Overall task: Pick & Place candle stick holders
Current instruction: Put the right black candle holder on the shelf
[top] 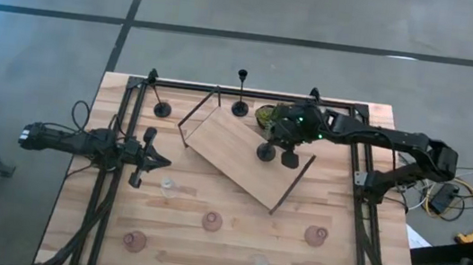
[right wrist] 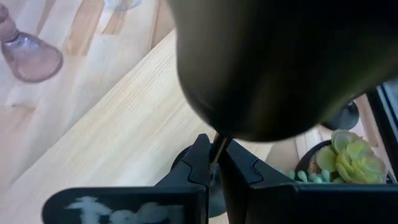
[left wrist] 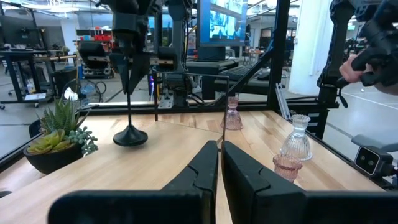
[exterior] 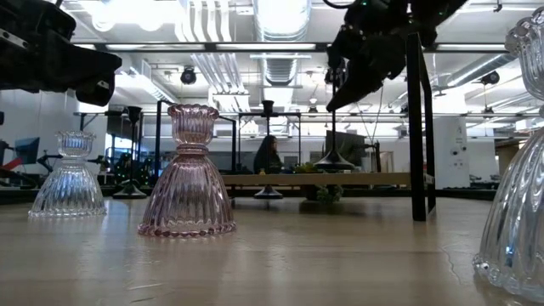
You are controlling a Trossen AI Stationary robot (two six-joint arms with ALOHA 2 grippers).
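High view took in the whole bench (top: 117, 217), a pale plank top inside a dark frame, and white lettering showed on a finger of the right hand in the right wrist view. Largest on it was the wooden shelf on dark metal legs, lying skewed near the middle. The right hand (top: 278, 147) hung over the shelf's far edge, closed on the thin stem of a black candle stick holder (top: 266, 152) whose round base sat on the shelf; both wrist views showed the stem pinched between the two fingers, with the green potted plant (right wrist: 348, 155) just beside. The left hand (top: 153, 160) held still above the bench's left side, fingers together and holding nothing, which the left wrist view confirmed. Two more black holders stood near the far rail, one (top: 163, 108) left of the shelf and one (top: 239, 108) behind it. Small glass cups were spread across the near half, pink ones (top: 212, 222) and clear ones (top: 258, 264). The low and left wrist views showed their ribbed, flared sides (exterior: 187, 174), and only the low view showed a seated person far back in the room.
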